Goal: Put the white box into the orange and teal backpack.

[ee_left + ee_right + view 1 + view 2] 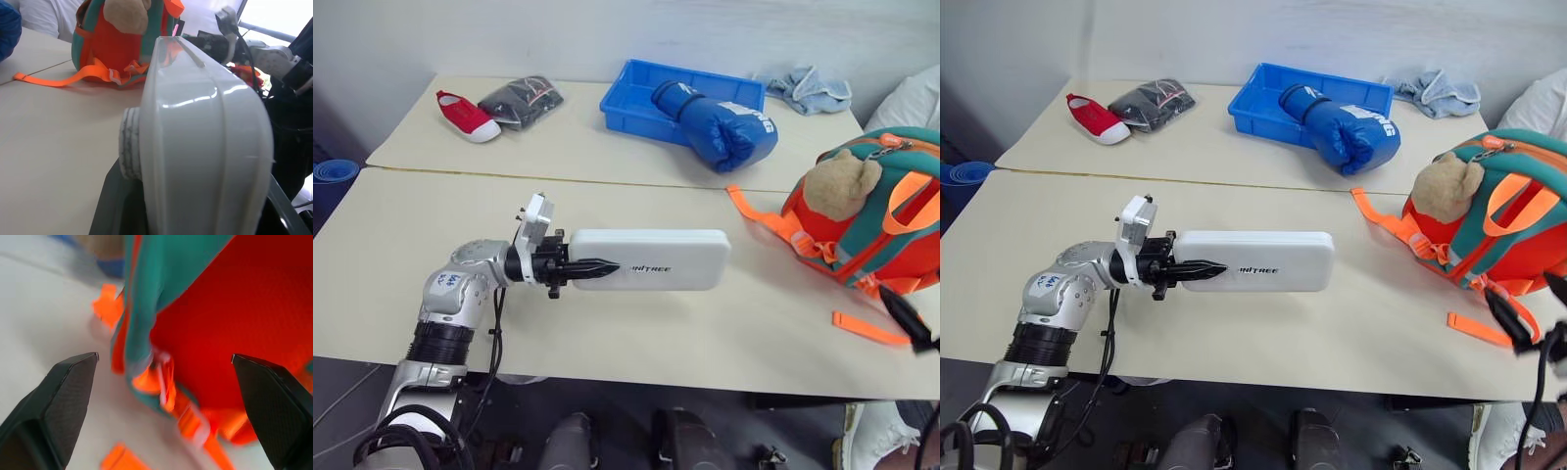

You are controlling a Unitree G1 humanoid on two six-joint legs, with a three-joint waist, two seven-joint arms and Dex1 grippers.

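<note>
The left gripper (597, 266) pinches one short end of the white box (651, 259), holding it level above the table (431, 245), its far end pointing toward the orange and teal backpack (871, 220), which sits upright at the table's right side with a tan plush bear (840, 183) on it. The head views catch part of the right gripper (166, 396) beside the backpack's loose strap (869, 328) — its wrist view shows both fingers spread wide, empty, facing the orange fabric. The left wrist view shows the box's edge close up — backpack beyond. A blue boxing glove (717, 122) lies half in a blue tray (631, 98) farther back.
</note>
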